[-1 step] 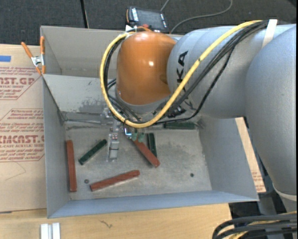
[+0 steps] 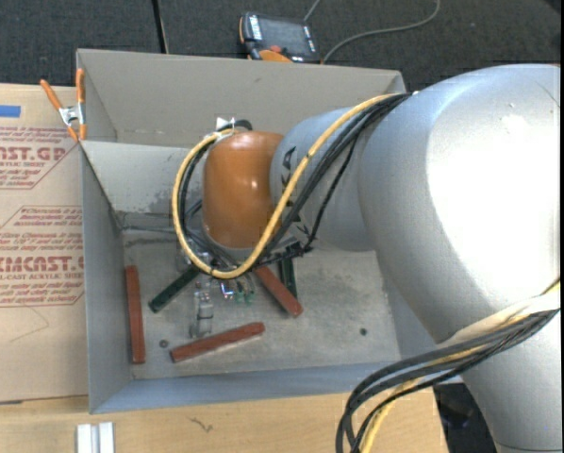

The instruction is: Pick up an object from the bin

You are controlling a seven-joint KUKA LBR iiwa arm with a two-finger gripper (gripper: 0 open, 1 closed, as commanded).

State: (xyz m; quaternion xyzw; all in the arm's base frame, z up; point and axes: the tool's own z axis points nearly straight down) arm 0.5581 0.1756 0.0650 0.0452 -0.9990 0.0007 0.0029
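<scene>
Frontmost brown stick [image 2: 216, 341] just beside the gripper [image 2: 204, 321] — arm angled downward.

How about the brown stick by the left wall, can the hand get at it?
Probably, but awkwardly. Nothing lies on the stick, and the hand hangs nearby. The stick runs close along the wall, though, leaving little room to grip it.

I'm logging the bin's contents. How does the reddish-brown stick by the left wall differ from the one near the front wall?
The left stick runs alongside the left wall, front to back; the front stick lies across the floor, slightly slanted. The left stick sits well to one side of the gripper; the front stick lies just in front of it. Both are long, narrow, reddish-brown and similar in length.
</scene>
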